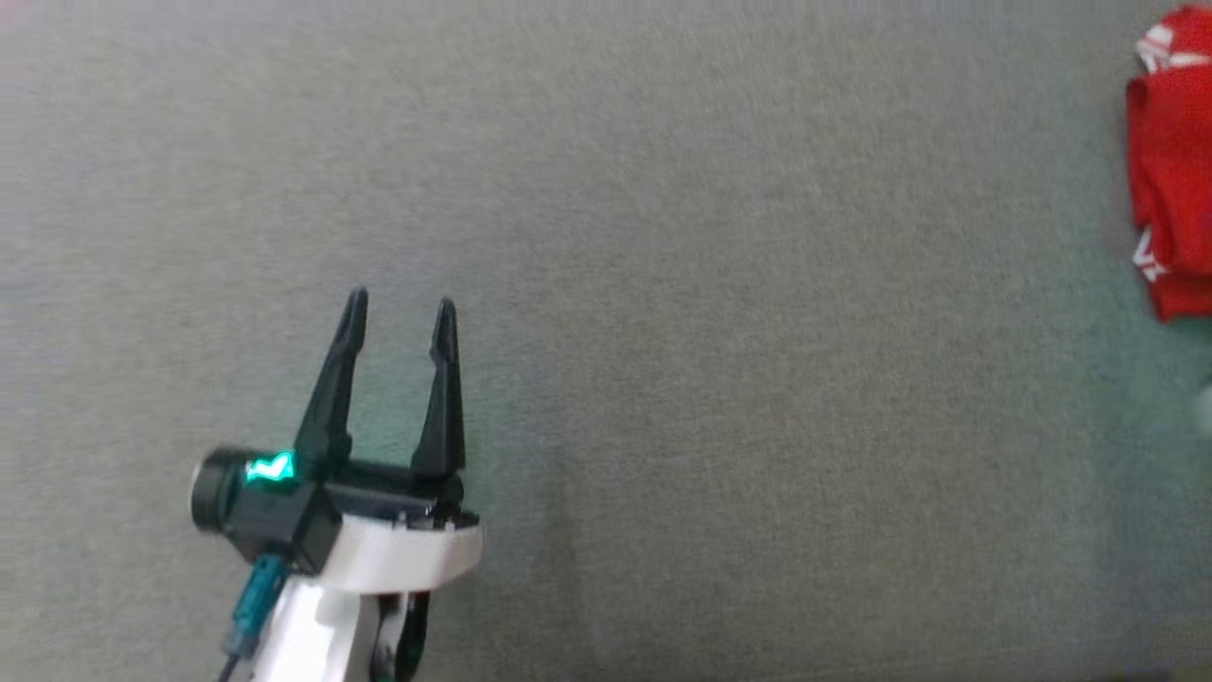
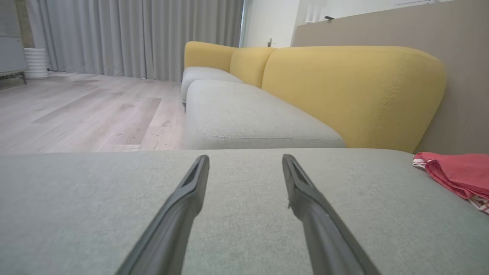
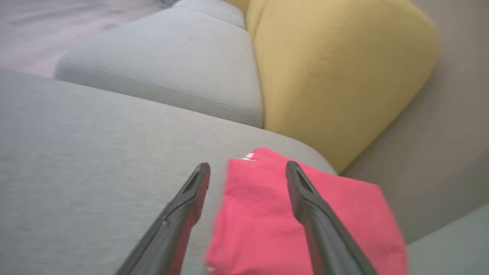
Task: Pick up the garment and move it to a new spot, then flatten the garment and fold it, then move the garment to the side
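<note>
The garment (image 1: 1174,170) is red with white stripes and lies folded on the grey cushion at the far right edge of the head view. In the left wrist view the garment (image 2: 456,175) rests at the right, well away from my left gripper (image 2: 245,160). My left gripper (image 1: 402,305) stands open at the lower left of the head view, over bare cushion, with nothing between its fingers. My right gripper (image 3: 247,168) hovers open above the garment (image 3: 275,221), its two fingers spread over the near edge of the red cloth, holding nothing.
The grey cushion (image 1: 663,332) is a broad flat surface. Beyond it stands a sofa with a yellow backrest (image 2: 351,88) and grey seat (image 2: 244,118). A beige wall panel (image 2: 462,76) runs behind the garment. Wooden floor (image 2: 76,110) and curtains lie to the left.
</note>
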Robot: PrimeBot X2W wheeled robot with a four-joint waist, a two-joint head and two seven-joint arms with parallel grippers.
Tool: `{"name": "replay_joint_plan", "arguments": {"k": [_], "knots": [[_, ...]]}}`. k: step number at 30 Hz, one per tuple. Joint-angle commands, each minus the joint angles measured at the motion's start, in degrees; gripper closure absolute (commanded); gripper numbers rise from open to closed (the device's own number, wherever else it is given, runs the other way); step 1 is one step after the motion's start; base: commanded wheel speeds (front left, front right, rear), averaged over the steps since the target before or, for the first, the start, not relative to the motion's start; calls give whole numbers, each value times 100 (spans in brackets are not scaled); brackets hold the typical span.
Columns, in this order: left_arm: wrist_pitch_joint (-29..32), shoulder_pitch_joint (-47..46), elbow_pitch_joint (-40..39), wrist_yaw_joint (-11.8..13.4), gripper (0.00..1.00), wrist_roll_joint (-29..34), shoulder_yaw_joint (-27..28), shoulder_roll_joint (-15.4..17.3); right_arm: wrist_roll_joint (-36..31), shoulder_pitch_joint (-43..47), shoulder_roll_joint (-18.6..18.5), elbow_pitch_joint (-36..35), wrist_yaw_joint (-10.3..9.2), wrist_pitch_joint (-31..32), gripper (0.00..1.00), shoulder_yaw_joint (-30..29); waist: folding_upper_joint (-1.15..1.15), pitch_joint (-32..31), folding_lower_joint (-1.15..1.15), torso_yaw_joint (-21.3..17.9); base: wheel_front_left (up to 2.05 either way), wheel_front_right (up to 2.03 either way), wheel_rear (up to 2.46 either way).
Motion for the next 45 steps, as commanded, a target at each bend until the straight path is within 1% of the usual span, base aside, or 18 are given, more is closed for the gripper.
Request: {"name": "replay_joint_plan", "arguments": {"k": [1,4,7,9,11,14,16,19,24,33,45], "knots": [[-28,94,-97,71,0,-49,148,-6,-5,113,-63,-133,-4,-150,0,206,0,-294,1,219,0,0,0],[-28,237,57,177,0,-154,217,-6,-98,210,380,64,-4,-701,0,777,0,-561,1,360,0,0,0],[-28,381,133,197,0,-268,295,-6,-152,285,769,614,-4,-1394,0,1205,0,-817,1,502,0,0,0],[-28,480,138,224,0,-379,354,-6,-170,322,1076,933,-4,-1694,0,1321,0,-999,1,605,0,0,0],[-28,591,130,232,0,-507,402,-6,-140,389,1399,1125,-4,-1797,0,1345,0,-1187,1,696,0,0,0],[-28,755,101,231,0,-517,448,-6,-180,558,1818,690,-4,-1810,0,1232,0,-1439,1,793,0,0,0],[-28,866,13,194,0,-544,474,-6,-270,794,1982,391,-4,-1812,0,1178,0,-1583,1,826,0,0,0],[-28,1105,-113,156,0,-487,533,-6,-382,1199,2152,121,-4,-1813,0,1132,0,-1844,1,850,0,0,0],[-28,1476,-379,186,0,-314,679,-6,-454,1652,2277,-82,-4,-1813,0,1236,0,-2061,1,808,0,0,0],[-28,1696,-573,290,0,-163,781,-6,-484,1763,2333,-102,-4,-1814,0,1313,0,-2165,1,726,0,0,0],[-28,1748,-441,182,0,-4,748,-6,-562,1813,2401,-117,-4,-1814,0,1154,0,-2262,1,646,0,0,0]]}}
